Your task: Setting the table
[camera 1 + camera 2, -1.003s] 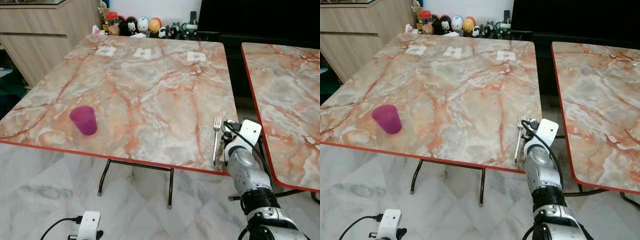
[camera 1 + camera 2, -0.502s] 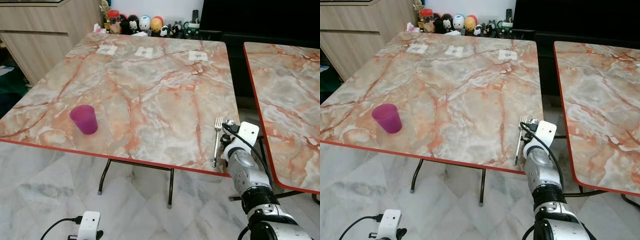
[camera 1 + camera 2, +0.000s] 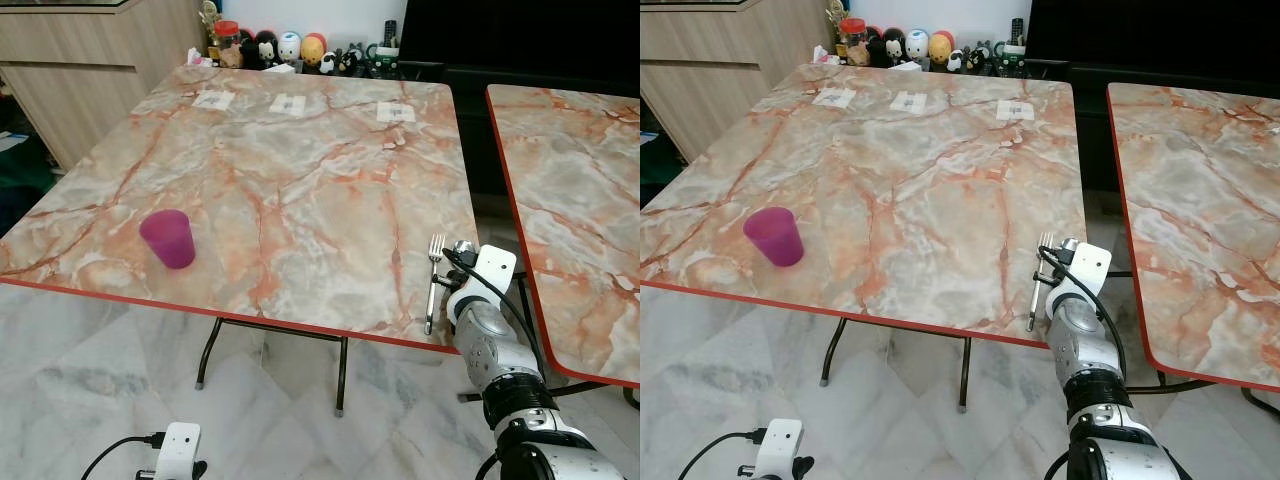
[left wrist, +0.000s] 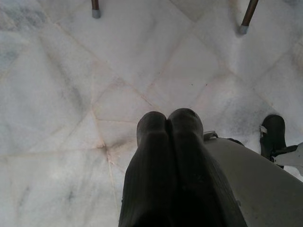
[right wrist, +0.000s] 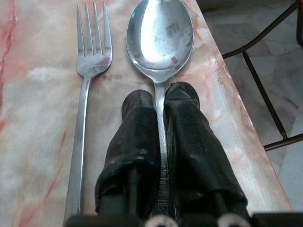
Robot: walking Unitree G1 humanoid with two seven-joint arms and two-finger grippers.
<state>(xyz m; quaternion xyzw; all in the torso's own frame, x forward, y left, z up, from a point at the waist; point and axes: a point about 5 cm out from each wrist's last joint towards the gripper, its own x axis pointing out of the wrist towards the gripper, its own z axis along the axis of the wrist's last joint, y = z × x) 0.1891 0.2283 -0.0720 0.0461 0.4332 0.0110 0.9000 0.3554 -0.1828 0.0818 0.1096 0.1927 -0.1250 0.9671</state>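
Observation:
A metal fork (image 3: 433, 281) lies on the marble table (image 3: 300, 170) near its front right corner, prongs pointing away from me. My right gripper (image 5: 160, 97) is shut on the handle of a metal spoon (image 5: 160, 37), which lies flat on the table just right of the fork (image 5: 87, 85) and parallel to it. The right wrist (image 3: 484, 300) hovers over the table's front edge. A purple cup (image 3: 168, 239) stands upright near the front left of the table. My left gripper (image 4: 166, 124) hangs shut over the floor, holding nothing.
A second marble table (image 3: 575, 190) stands to the right across a narrow gap. Three paper cards (image 3: 286, 103) lie along the far edge, with small figurines (image 3: 290, 48) behind them. A wooden cabinet (image 3: 90, 70) is at the far left. Table legs (image 3: 342, 375) stand on the tiled floor.
The right wrist has stayed nearly in place beside the fork. The camera has shifted a little; fork and cup stay put.

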